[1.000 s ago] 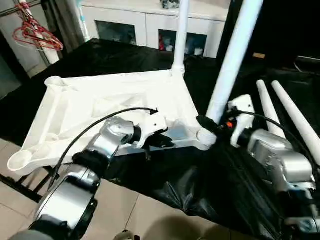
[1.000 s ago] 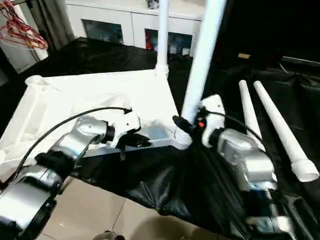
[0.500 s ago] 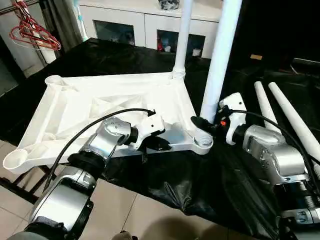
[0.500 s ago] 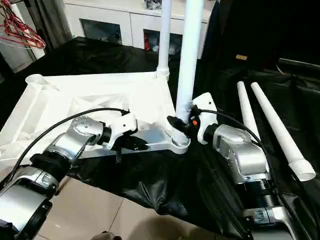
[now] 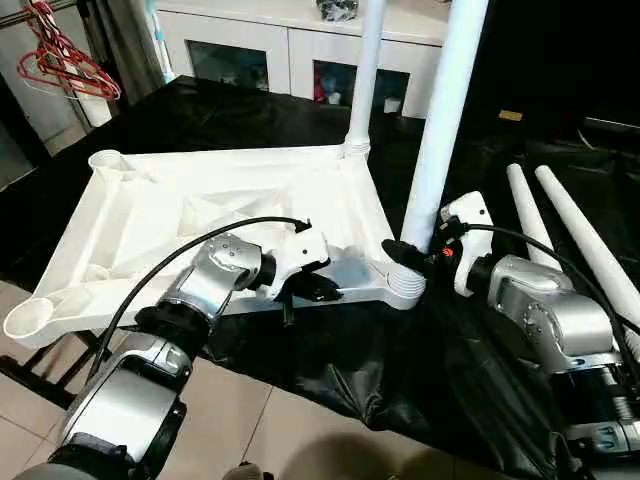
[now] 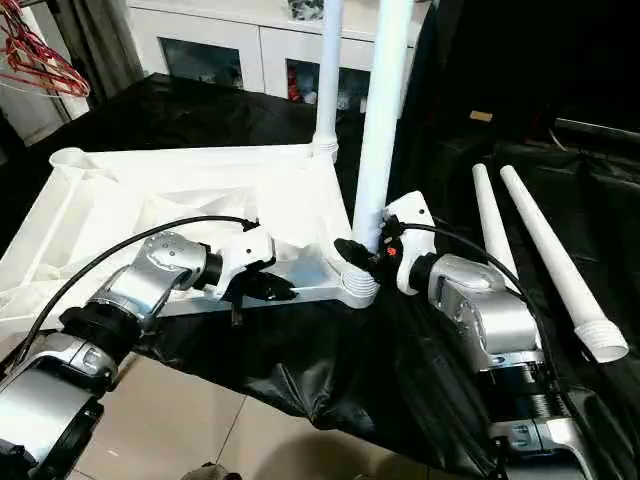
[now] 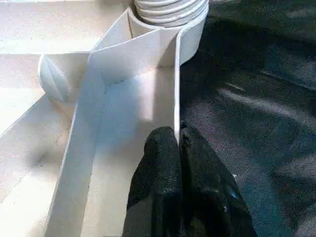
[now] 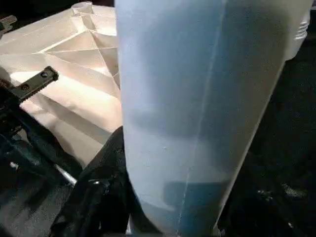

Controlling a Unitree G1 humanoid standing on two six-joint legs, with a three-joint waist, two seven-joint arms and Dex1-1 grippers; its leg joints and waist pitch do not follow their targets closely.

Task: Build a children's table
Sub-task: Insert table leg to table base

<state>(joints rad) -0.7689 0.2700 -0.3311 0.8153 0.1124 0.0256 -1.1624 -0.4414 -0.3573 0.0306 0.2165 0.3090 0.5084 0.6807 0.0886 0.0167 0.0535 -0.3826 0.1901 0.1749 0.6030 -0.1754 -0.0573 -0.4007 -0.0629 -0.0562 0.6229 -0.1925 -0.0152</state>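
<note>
The white table top [image 5: 150,205] lies upside down on a black-covered surface, ribs facing up. One leg [image 5: 362,80] stands in its far right corner socket. A second leg [image 5: 440,130] stands in the near right corner socket [image 5: 405,288], where threads [image 7: 170,10] show above the rim. My right gripper [image 5: 405,255] is shut around the base of this leg [image 8: 197,98]. My left gripper [image 5: 322,290] is shut on the thin near rim wall [image 7: 177,89] of the top, a little left of that socket. Two loose legs [image 5: 528,215] [image 5: 590,240] lie side by side at the right.
A white cabinet with glass doors [image 5: 290,50] stands behind the work surface. Red hangers [image 5: 60,60] hang at the far left. The black sheet [image 5: 350,360] drapes over the near edge above a tiled floor [image 5: 260,430].
The near leg has swung from leaning right to nearly upright in its socket, my right gripper moving with it. The left gripper holds the rim as before. The camera also shifted.
</note>
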